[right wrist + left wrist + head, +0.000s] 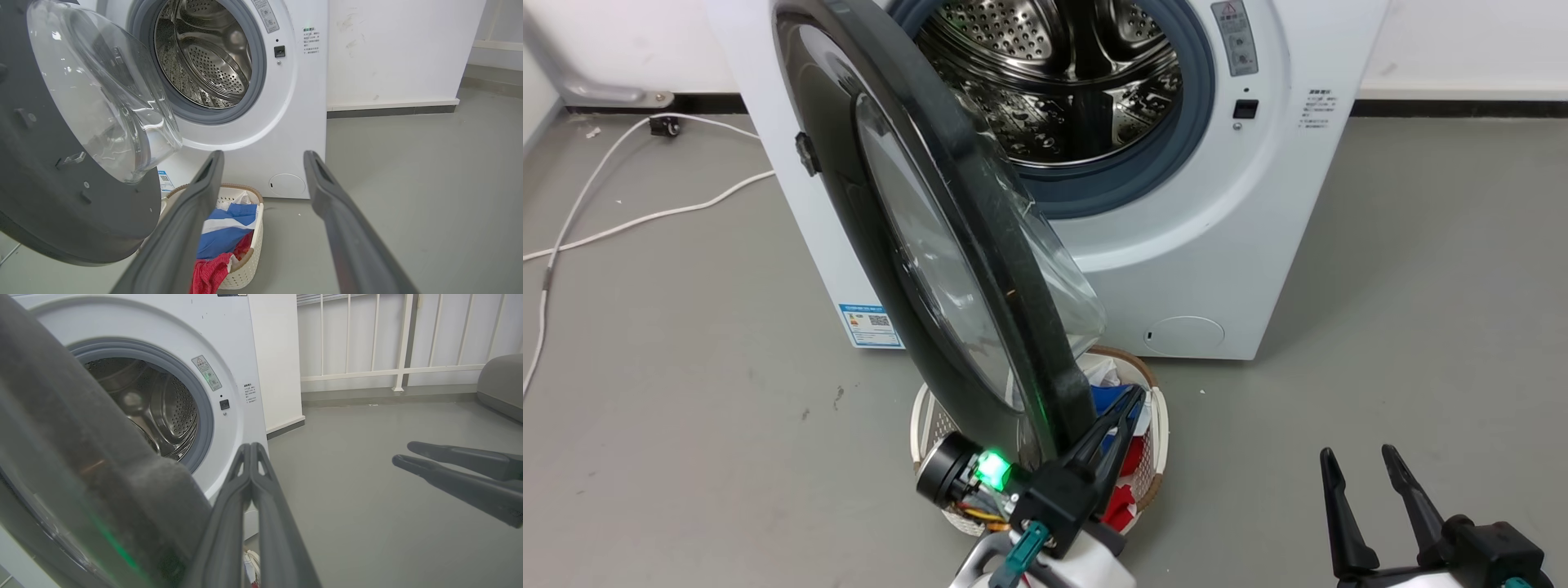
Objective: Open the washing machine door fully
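The washing machine door [931, 245] stands about half open, swung out from the washing machine [1217, 245] on its left-hand hinge, with its lower rim hanging over the laundry basket [245, 269] on the floor. We judge it to be heavy and stiff, a wide glossy black ring that should turn smoothly on the hinge. It is likely slippery on its outer face, and the bulging glass bowl [106, 94] at its centre is best left alone. The thick rim at the free edge, far from the hinge, looks to us the best place to take it or push it, since the least force is needed there. The left fingers [231, 522] are pressed together with nothing between them. They lie along the inner side of that free rim, seemingly against it, though we cannot be sure of contact. The right fingers [347, 232] are spread wide, empty and well apart from the door
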Robot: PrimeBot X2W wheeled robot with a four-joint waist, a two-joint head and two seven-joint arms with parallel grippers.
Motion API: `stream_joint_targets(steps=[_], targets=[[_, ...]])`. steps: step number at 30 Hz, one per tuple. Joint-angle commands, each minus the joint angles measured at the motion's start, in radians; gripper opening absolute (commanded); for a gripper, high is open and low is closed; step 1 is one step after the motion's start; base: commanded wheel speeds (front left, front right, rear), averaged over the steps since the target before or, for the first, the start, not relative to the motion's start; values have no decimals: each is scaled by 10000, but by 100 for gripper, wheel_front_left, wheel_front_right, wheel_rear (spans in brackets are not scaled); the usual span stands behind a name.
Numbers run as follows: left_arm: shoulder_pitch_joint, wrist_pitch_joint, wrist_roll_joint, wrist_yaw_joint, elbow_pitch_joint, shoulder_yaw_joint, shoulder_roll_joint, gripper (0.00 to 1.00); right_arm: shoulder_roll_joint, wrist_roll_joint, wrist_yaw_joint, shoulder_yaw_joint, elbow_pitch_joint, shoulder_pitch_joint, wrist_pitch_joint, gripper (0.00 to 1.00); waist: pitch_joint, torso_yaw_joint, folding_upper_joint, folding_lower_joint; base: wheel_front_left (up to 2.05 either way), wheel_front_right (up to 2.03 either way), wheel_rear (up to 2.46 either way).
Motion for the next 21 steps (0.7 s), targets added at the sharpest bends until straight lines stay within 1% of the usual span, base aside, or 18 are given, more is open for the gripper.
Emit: stream_joint_targets(steps=[1,7,15,17,21], targets=[[176,30,-15,124,57,242,288,0,28,96,1,27,22,34,-17,100,-47,57,-1,0,0,0,0],[703,33,52,191,-273,429,696,0,28,175,1,137,87,146,-17,100,-133,282,-1,0,0,0,0],[1556,33,-56,591,-1029,814,1290,0,26,284,1,209,60,330,-17,100,-140,642,-1,0,0,0,0],[1752,82,-58,693,-1316,847,1358,0,26,302,1,203,50,377,-17,100,-123,773,-1,0,0,0,0],[2155,269,-76,1013,-1902,1123,1745,0,25,293,1,153,39,442,-17,100,-88,1009,-1,0,0,0,0]])
